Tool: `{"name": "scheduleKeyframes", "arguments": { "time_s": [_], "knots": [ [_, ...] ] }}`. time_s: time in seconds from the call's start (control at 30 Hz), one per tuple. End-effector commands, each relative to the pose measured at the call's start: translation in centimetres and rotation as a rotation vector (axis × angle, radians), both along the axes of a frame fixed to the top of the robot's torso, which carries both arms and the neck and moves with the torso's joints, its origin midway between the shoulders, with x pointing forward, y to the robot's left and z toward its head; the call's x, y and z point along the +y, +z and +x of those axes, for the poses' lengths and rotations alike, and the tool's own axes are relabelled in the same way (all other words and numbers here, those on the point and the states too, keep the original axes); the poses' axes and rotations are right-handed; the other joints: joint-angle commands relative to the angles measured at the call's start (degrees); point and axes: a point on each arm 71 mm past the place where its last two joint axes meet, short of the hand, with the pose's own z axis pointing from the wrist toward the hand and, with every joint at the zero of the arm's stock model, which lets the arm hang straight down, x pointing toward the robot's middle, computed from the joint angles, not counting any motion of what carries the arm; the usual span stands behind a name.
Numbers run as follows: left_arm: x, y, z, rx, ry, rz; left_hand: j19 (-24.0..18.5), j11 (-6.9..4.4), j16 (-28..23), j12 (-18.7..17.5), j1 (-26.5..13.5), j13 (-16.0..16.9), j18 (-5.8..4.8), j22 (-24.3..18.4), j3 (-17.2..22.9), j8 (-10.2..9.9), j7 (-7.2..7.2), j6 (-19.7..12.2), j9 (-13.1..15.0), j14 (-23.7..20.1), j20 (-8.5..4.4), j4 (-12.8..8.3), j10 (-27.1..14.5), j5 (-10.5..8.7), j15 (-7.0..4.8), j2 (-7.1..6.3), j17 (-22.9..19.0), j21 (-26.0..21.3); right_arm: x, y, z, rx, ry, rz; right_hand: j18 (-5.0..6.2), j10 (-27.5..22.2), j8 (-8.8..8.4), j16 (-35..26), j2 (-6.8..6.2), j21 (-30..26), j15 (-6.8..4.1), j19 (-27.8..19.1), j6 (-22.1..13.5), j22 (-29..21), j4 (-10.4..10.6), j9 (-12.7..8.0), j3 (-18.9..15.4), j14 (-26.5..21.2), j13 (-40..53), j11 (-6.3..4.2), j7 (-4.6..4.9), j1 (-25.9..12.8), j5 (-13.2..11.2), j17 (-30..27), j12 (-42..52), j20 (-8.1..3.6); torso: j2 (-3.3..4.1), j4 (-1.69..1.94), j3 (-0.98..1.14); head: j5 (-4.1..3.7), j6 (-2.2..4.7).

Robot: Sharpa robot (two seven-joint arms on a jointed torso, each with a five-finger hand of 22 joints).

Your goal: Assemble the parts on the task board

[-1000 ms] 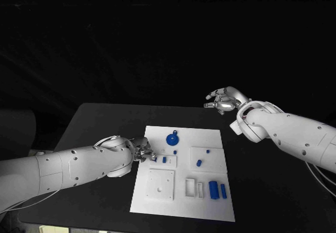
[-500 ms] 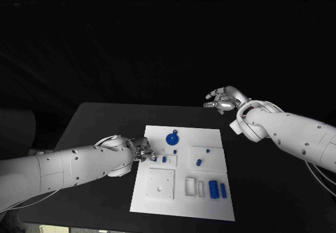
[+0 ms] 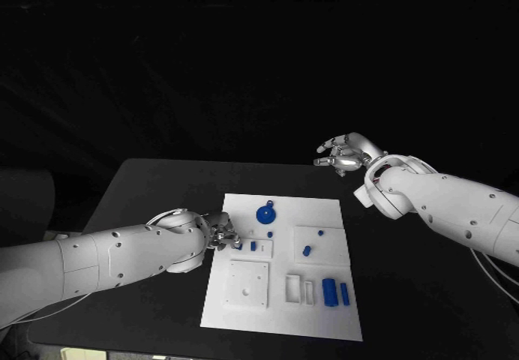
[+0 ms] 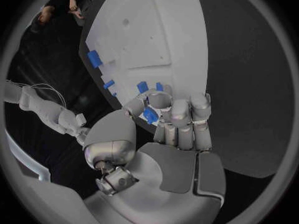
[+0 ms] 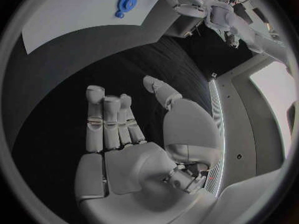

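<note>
The white task board [image 3: 283, 315] lies in the middle of the black table. On it are a round blue disc [image 3: 266, 216], small blue pegs [image 3: 307, 251] and two blue blocks [image 3: 330, 291] near the front. My left hand [image 3: 222, 232] is at the board's left edge. It pinches a small blue part [image 4: 150, 115] between thumb and fingertips, just over the board [image 4: 156, 30]. My right hand [image 3: 346, 156] hangs in the air beyond the board's far right corner, fingers spread and holding nothing. The right wrist view shows this open hand [image 5: 124, 134] over bare table, far from the disc [image 5: 127, 0].
White raised blocks with recesses [image 3: 247, 285] stand on the board's left half, and a slotted holder [image 3: 294, 289] stands beside the blue blocks. Black table surface [image 3: 151, 195] lies on both sides of the board. My left forearm [image 3: 108, 259] crosses the table's left side.
</note>
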Motion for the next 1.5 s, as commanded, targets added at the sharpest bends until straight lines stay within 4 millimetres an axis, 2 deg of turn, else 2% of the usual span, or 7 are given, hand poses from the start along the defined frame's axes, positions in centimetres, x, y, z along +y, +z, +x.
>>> {"name": "scheduleKeyframes", "arguments": {
  "time_s": [0.03, 0.47, 0.7, 0.9, 0.93, 1.5],
  "knots": [
    [-0.12, -0.27, -0.18, 0.015, -0.014, 0.015, 0.52, -0.5, 0.45, 0.49, -0.11, 0.08, 1.84, 0.09, 0.45, 0.2, -3.71, 9.76, 0.04, 1.06, -5.2, -0.06, -0.15, -0.67, -1.4, 0.42, 0.04, 0.44, 0.13, -0.05, -0.05, 0.002, 0.013, -0.008, 4.78, 0.04, 0.03, 0.25, 0.24, 0.39, -0.12, -0.06, 0.0, 1.06, -0.3, -0.06, 0.04, 0.41, -0.09, -0.33, 0.56, -0.2, 0.2, -0.09, 0.26, -0.34, 0.02, 0.01, -0.02, -0.05, -0.05],
    [-0.24, -0.2, -0.07, -0.007, -0.012, 0.014, 0.62, -0.51, 0.61, 0.75, -0.14, 0.06, 1.84, 0.04, 0.41, 0.3, -3.72, 9.84, -0.05, 1.05, -5.22, 0.07, -0.23, -2.03, -1.46, 0.46, -0.03, 0.49, 0.19, -0.05, -0.07, 0.002, 0.014, -0.008, 4.78, 0.02, 0.04, 0.26, 0.25, 0.4, -0.13, -0.05, 0.0, 1.06, -0.29, -0.06, 0.04, 0.41, -0.16, -0.33, 0.56, -0.21, 0.24, -0.1, 0.31, -0.35, 0.01, 0.02, -0.01, -0.05, 0.06],
    [-0.13, -0.08, -0.03, -0.027, 0.001, 0.011, 0.64, -0.55, 0.67, 0.82, -0.02, 0.05, 1.86, 0.02, 0.54, 0.35, -3.77, 9.9, -0.06, 1.08, -5.24, 0.01, -0.24, -2.06, -1.48, 0.65, -0.04, 0.49, 0.14, -0.05, -0.06, 0.003, 0.013, -0.009, 4.78, 0.02, 0.04, 0.26, 0.25, 0.39, -0.13, -0.04, 0.01, 1.06, -0.27, -0.06, 0.04, 0.41, -0.19, -0.33, 0.56, -0.22, 0.26, -0.11, 0.33, -0.35, 0.01, 0.03, 0.01, 0.02, 0.05],
    [-0.17, -0.14, -0.13, -0.016, 0.001, 0.004, 0.42, -0.76, 1.43, 1.64, -1.39, 0.24, 1.78, 0.14, 1.36, 0.76, -3.99, 10.47, -0.11, 1.16, -5.18, -0.06, -0.17, -2.4, -1.49, 1.53, 0.15, 0.65, 0.15, -0.05, -0.07, 0.003, 0.013, -0.009, 4.78, 0.01, 0.05, 0.27, 0.24, 0.39, -0.13, -0.04, 0.01, 1.06, -0.25, -0.06, 0.03, 0.41, -0.22, -0.33, 0.56, -0.25, 0.28, -0.12, 0.35, -0.34, 0.01, 0.02, 0.02, 0.1, 0.06],
    [-0.17, -0.15, -0.18, -0.015, 0.001, 0.003, 0.37, -0.89, 1.51, 1.81, -2.02, 0.27, 1.75, 0.16, 1.62, 1.26, -4.14, 11.04, 0.04, 1.08, -5.16, -0.05, -0.28, -2.34, -1.48, 1.55, 0.13, 0.69, 0.15, -0.05, -0.08, 0.003, 0.013, -0.009, 4.78, 0.01, 0.05, 0.27, 0.24, 0.39, -0.13, -0.04, 0.02, 1.06, -0.25, -0.06, 0.03, 0.41, -0.23, -0.33, 0.56, -0.25, 0.29, -0.12, 0.35, -0.34, 0.01, 0.04, 0.02, 0.1, 0.05],
    [-0.31, -0.36, -0.53, 0.001, -0.009, 0.004, 0.37, -1.1, 1.84, 2.3, -3.14, 0.35, 1.79, 0.24, 2.34, 2.06, -4.37, 11.51, 0.15, 1.05, -5.21, -0.03, -0.39, -1.85, -1.42, 1.53, 0.08, 0.88, 0.07, -0.06, -0.1, 0.005, 0.012, -0.011, 4.78, 0.0, 0.06, 0.28, 0.24, 0.39, -0.13, -0.04, 0.03, 1.05, -0.23, -0.07, 0.04, 0.41, -0.32, -0.34, 0.55, -0.27, 0.34, -0.14, 0.42, -0.35, 0.01, 0.01, 0.02, 0.28, 0.02]
  ]
}}
